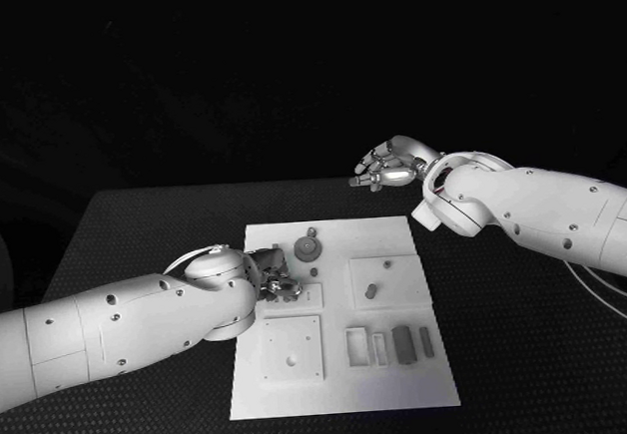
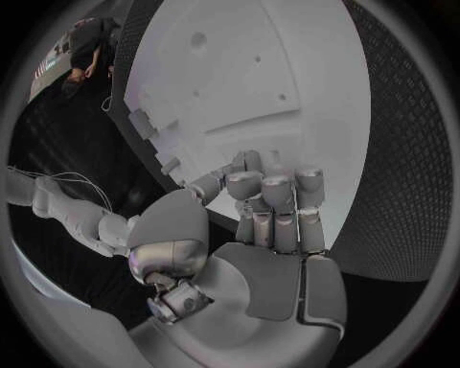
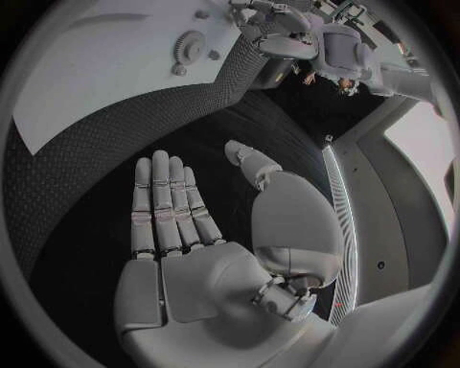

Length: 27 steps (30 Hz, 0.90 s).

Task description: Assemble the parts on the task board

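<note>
Table: black, textured top, dark surroundings.
Task board: white plate in the middle of the table, long side running away from the robot.
Parts: grey. Gear near the far edge with a small peg just beyond it; short peg standing in a raised square block right of centre; flat bars lying side by side near the front right; square plate with a hole front left.
Left hand: low over the board's left edge, just left of the gear; fingers curled inward above the white plate. Can't tell if anything is pinched in them.
Right hand: raised beyond the board's far right corner, clear of the board; fingers slightly bent and close together, palm empty.
</note>
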### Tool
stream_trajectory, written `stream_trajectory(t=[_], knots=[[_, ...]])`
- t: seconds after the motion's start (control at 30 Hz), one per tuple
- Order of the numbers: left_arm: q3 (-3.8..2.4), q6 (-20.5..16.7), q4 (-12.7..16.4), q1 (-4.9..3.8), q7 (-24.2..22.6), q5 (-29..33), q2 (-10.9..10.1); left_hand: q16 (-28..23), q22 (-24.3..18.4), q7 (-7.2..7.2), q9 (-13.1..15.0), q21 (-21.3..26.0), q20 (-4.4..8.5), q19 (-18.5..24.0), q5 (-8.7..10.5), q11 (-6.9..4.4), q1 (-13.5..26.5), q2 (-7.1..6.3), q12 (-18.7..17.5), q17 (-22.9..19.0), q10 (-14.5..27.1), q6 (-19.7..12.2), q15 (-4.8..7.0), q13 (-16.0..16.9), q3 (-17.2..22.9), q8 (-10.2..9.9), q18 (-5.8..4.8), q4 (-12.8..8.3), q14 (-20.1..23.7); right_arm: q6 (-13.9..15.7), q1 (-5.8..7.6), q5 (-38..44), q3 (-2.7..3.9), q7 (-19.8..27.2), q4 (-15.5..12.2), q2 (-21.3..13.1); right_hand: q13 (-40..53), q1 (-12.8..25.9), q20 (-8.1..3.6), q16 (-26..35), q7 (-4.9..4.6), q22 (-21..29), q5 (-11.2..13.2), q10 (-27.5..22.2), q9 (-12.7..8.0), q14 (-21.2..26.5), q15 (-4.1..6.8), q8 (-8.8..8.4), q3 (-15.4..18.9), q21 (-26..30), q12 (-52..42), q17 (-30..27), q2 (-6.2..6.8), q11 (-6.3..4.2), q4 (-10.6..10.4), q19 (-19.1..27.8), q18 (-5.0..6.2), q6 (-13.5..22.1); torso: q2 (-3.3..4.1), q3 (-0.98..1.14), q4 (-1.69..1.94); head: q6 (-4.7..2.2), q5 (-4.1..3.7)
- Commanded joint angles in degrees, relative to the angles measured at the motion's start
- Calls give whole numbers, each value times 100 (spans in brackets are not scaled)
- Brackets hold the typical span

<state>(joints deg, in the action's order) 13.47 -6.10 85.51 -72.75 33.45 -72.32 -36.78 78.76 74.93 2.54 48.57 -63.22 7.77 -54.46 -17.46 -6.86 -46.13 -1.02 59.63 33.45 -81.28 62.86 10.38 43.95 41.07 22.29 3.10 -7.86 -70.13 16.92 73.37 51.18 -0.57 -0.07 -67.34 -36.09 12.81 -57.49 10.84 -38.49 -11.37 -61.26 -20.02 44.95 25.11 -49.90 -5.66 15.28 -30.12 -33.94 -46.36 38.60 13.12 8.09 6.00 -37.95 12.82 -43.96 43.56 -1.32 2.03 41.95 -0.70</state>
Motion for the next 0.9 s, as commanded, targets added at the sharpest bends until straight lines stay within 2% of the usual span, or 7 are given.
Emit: stream_trajectory(t=[0.03,0.13,0.23,0.4,0.63,0.77,0.9], knots=[[27,246,23,45,-19,-19,30,50,89,-410,-11,-37,750,12,-100,-86,-110,284,41,-7,118,935,100,8,-31,40,44,-35,-102,-76,-3,-6,1,58,-10,0,-7,65,24,-29,-135,-9,-29,-24,-10,33,-3,24,0,36,-23,-8,3,-1,-20,-2,72,57,-1,1,1,-1,-3],[27,223,20,45,-11,-14,30,57,90,-411,-13,-38,750,14,-122,-87,-79,296,49,-7,118,938,100,10,-41,41,43,-41,-102,-76,-3,-6,1,57,-10,0,-8,65,24,-29,-135,-10,-30,-24,-10,34,-3,24,0,36,-24,-9,3,-1,-21,-2,72,57,3,1,2,2,4],[27,228,19,45,-9,-1,28,80,92,-414,-20,-42,748,26,-157,-89,130,411,75,-10,128,947,98,13,-84,45,41,-41,-97,-76,-3,-6,1,57,-9,0,-17,68,27,-32,-135,-13,-59,-25,-13,38,-4,26,1,39,-30,-12,-1,-1,-27,1,74,57,1,1,0,-3,6],[27,260,25,46,-9,37,25,92,93,-416,-23,-46,750,28,-148,-91,244,439,90,-13,132,951,101,12,-88,48,44,-58,-95,-80,-3,-6,1,56,-8,-3,-31,69,30,-37,-135,-18,-98,-28,-17,41,-5,29,3,43,-38,-17,-1,-1,-32,4,77,58,2,1,0,0,6],[27,261,25,47,-7,77,24,103,87,-420,-29,-46,755,22,-80,-94,396,345,106,-23,135,956,107,5,-90,52,50,-18,-94,-80,-3,-6,1,54,-9,-4,-40,68,33,-41,-135,-22,-122,-29,-20,43,-5,31,6,45,-44,-20,-1,-1,-33,6,80,58,2,-5,6,-8,7],[27,281,20,47,2,90,23,112,82,-427,-36,-42,762,12,103,-96,536,239,119,-35,137,961,114,-6,-87,57,59,115,-94,-80,-3,-6,1,55,-11,-6,-42,68,33,-42,-135,-23,-126,-29,-21,44,-6,32,7,45,-45,-21,-1,-1,-34,6,80,59,1,-2,6,-4,14],[27,283,23,47,2,100,21,116,81,-424,-38,-42,762,12,138,-98,588,216,124,-39,139,960,115,-9,-91,57,60,164,-94,-85,-3,-6,1,53,-13,-7,-44,68,34,-42,-135,-23,-130,-30,-21,45,-6,32,7,45,-46,-21,-1,-1,-34,6,81,59,0,-3,4,-2,17]])
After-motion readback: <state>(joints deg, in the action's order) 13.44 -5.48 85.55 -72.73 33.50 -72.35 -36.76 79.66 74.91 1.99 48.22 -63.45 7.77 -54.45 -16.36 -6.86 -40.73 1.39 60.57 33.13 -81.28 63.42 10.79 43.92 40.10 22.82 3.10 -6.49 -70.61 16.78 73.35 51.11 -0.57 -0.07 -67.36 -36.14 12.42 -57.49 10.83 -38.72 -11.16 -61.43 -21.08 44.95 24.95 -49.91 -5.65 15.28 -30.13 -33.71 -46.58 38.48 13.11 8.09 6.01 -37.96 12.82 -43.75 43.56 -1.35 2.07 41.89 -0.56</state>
